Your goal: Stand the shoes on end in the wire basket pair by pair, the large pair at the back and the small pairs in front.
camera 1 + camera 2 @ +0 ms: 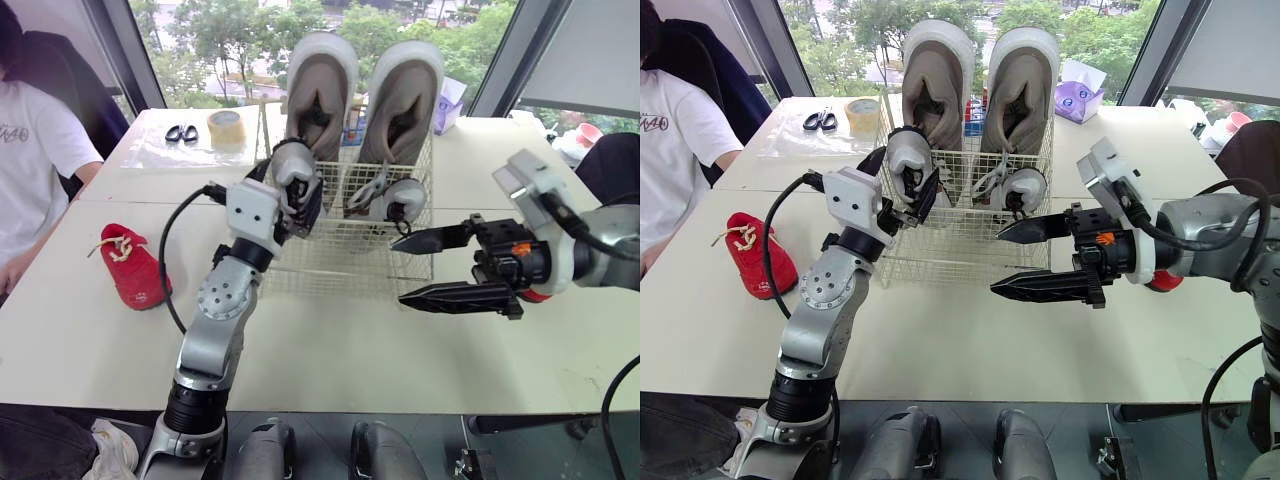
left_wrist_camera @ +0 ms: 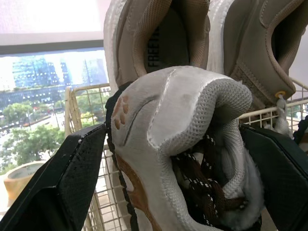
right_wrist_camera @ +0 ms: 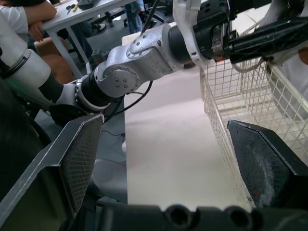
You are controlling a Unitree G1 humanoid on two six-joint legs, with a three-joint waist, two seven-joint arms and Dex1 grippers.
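Observation:
Two large beige shoes (image 1: 320, 90) (image 1: 402, 95) stand on end at the back of the wire basket (image 1: 330, 262). A small white shoe (image 1: 397, 198) stands in front of the right one. My left gripper (image 2: 173, 130) is shut on another small white shoe (image 1: 293, 165) with brown laces, held over the basket's front left, before the left beige shoe. My right gripper (image 1: 400, 270) hangs open and empty over the table, just right of the basket's front. A red shoe (image 1: 130, 265) lies on the table to the left. Something red (image 1: 1160, 281) peeks from behind my right wrist.
A person in a white shirt (image 1: 35, 150) sits at the table's left edge. Scissors (image 1: 182, 132) and a tape roll (image 1: 226, 127) lie behind the basket to the left. A purple tissue box (image 1: 1080, 100) stands behind it to the right.

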